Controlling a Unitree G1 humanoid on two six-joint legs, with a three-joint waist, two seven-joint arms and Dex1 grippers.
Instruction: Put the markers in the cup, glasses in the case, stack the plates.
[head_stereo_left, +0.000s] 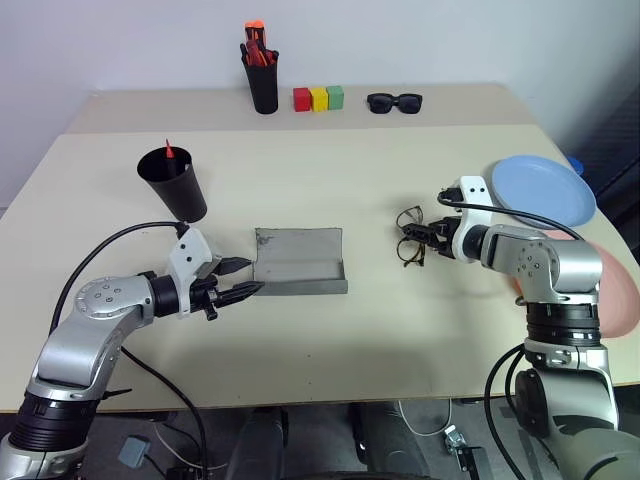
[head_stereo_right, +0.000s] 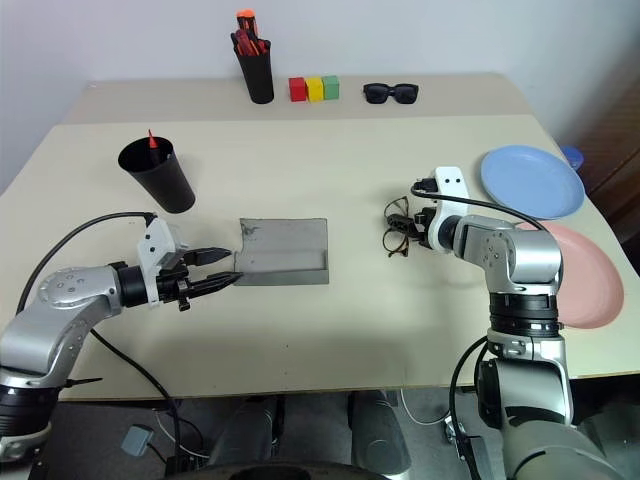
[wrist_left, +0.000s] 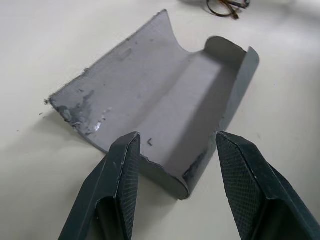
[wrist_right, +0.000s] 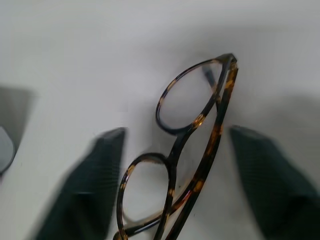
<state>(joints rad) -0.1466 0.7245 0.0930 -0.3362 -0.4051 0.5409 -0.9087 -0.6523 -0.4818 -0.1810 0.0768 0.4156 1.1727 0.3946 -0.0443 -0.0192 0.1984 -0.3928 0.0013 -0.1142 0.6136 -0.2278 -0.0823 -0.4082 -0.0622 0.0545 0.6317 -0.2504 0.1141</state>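
Observation:
The grey case (head_stereo_left: 300, 260) lies open and empty on the table's middle. My left gripper (head_stereo_left: 253, 276) hovers open at its left end, and the left wrist view shows the case (wrist_left: 160, 95) just ahead of the spread fingers (wrist_left: 125, 165). The dark-rimmed glasses (head_stereo_left: 408, 248) lie folded to the right of the case. My right gripper (head_stereo_left: 414, 238) is open with a finger on either side of the glasses (wrist_right: 175, 150), not touching them. A red marker (head_stereo_left: 169, 151) pokes out of the black cup (head_stereo_left: 176, 186). The blue plate (head_stereo_left: 543, 190) and pink plate (head_stereo_right: 585, 280) lie side by side at the right.
At the back stand a black pen holder (head_stereo_left: 264, 85) with red-orange pens, three coloured blocks (head_stereo_left: 318, 98) and black sunglasses (head_stereo_left: 394, 102). My right arm partly covers the pink plate, which lies just inside the table's right edge. A seam runs across the table behind the cup.

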